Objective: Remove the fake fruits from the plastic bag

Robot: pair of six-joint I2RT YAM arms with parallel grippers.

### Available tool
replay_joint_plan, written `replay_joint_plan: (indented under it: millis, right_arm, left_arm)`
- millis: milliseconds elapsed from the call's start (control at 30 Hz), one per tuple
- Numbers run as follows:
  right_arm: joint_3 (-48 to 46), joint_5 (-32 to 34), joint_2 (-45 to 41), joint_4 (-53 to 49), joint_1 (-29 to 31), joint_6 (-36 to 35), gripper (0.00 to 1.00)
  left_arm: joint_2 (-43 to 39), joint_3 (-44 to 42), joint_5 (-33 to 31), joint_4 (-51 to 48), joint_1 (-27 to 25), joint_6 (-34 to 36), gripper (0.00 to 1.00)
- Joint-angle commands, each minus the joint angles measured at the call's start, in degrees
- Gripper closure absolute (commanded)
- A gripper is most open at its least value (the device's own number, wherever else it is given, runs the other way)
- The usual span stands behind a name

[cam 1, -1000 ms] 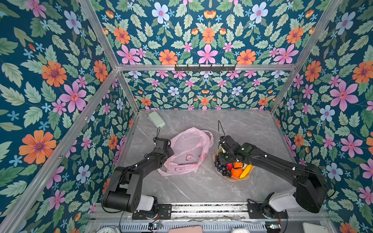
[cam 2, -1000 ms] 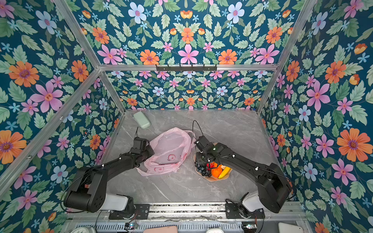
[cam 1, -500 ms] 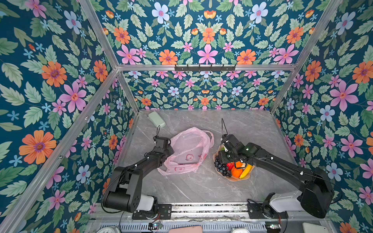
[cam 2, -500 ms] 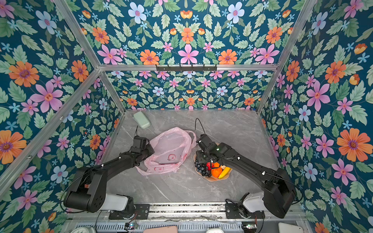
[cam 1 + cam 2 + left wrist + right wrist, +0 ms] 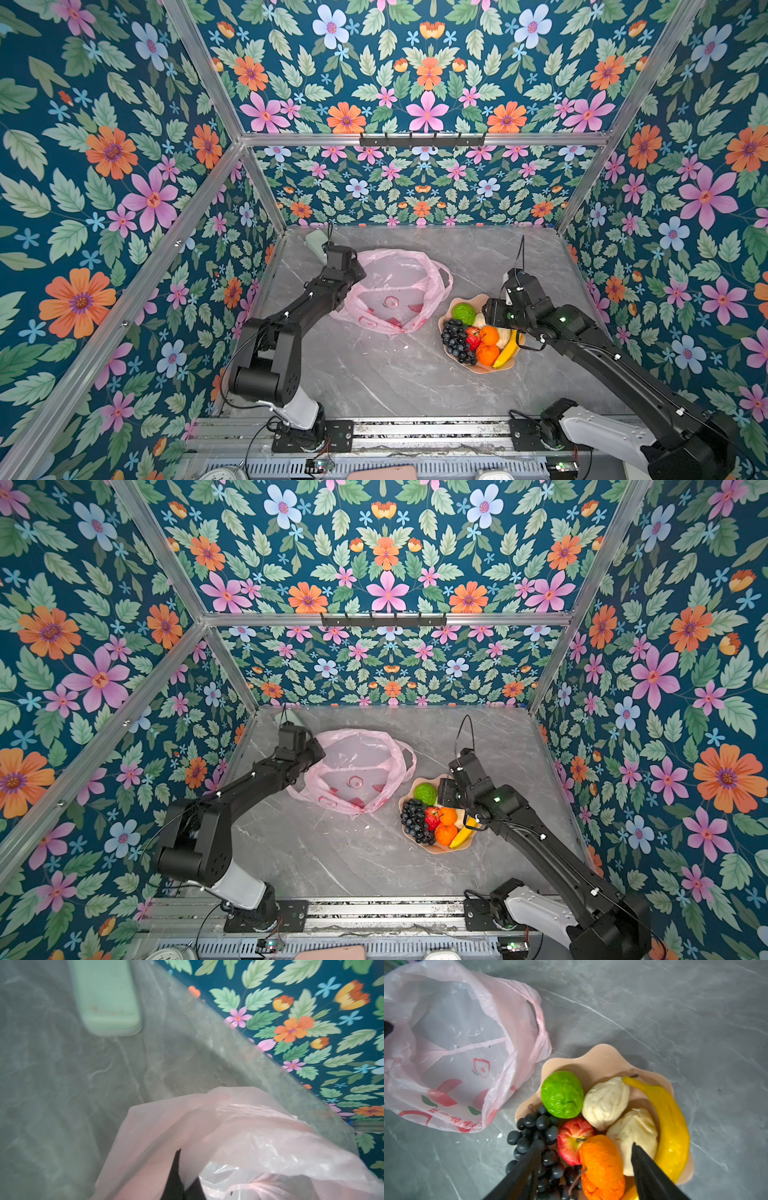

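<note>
left arm (image 5: pixel 307 299) bent; left end effector (image 5: pixel 176 1159) clamped on rim of crinkly translucent pink plastic bag (image 5: pixel 395 286) | right arm (image 5: pixel 582 332) bent; right end effector (image 5: pixel 585 1145) apart, above glossy fake fruits (image 5: pixel 604 1103) heaped in peach wavy-rimmed bowl (image 5: pixel 591 1057) beside bag, on grey marbled counter (image 5: pixel 654 1012)

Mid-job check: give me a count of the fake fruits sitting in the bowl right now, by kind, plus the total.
Banana: 1
Grape bunch: 1
Oranges: 2
Red apple: 1
Bumpy green fruit: 1
Cream lumpy pieces: 2
Total: 8, all in the peach bowl
</note>
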Motion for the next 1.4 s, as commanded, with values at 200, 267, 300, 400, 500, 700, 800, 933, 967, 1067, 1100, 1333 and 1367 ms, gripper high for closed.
replay_joint_plan:
  millis: [200,267,300,400,500,700,800,933,967,1067,1100,1333,1367]
  right_arm:
    - [-7.1,-3.1,-8.3,-1.3,-9.6,8.4,0.24]
    - [-7.6,-2.6,-9.1,-1.8,-10.7,8.7,0.23]
    - [-7.8,-2.7,-9.3,-1.9,-11.2,8.8,0.22]
    - [-8.2,-2.9,-9.4,-1.6,-12.0,8.8,0.21]
    - [-8.4,-3.1,-9.2,-1.3,-12.1,8.8,0.21]
    - [-9.5,-2.8,-10.1,-1.4,-12.1,9.6,0.21]
    - [-10.2,-2.1,-11.1,-1.3,-12.0,9.5,0.21]
    - [-10.0,-4.0,-10.9,0.1,-12.1,6.5,0.19]
    - [-9.7,-4.4,-10.6,0.1,-12.1,5.9,0.19]
    - [-9.0,-4.6,-9.7,-0.2,-12.1,4.9,0.19]
    - [-8.9,-4.5,-9.5,-0.2,-12.1,4.7,0.19]
    - [-8.4,-10.1,-8.0,0.6,-14.2,4.9,0.12]
    - [-8.1,-12.7,-7.5,0.6,-16.1,4.9,0.12]
  left_arm:
    - [16.5,22.7,9.7,1.2,-3.3,3.6,1.0]
    - [20.0,27.1,10.2,1.6,-3.6,3.7,1.0]
    - [21.8,29.4,10.4,2.0,-3.9,3.9,1.0]
    - [27.1,35.2,11.9,4.0,-4.3,5.0,1.0]
    - [31.9,40.3,12.6,5.9,-4.8,5.3,1.0]
    - [39.5,49.6,11.3,6.6,-5.7,4.1,1.0]
    - [43.3,54.8,11.1,5.4,-5.9,4.1,1.0]
    - [48.1,60.5,11.4,4.6,-5.9,6.2,0.98]
    - [48.8,61.4,11.3,4.2,-5.9,6.6,0.92]
    - [50.2,64.1,11.1,1.8,-5.9,6.9,0.73]
    - [50.2,64.7,11.1,1.0,-5.9,7.3,0.65]
    - [45.3,62.9,10.3,-3.5,-6.6,12.0,0.28]
    - [44.7,63.3,10.1,-5.4,-6.6,12.3,0.27]
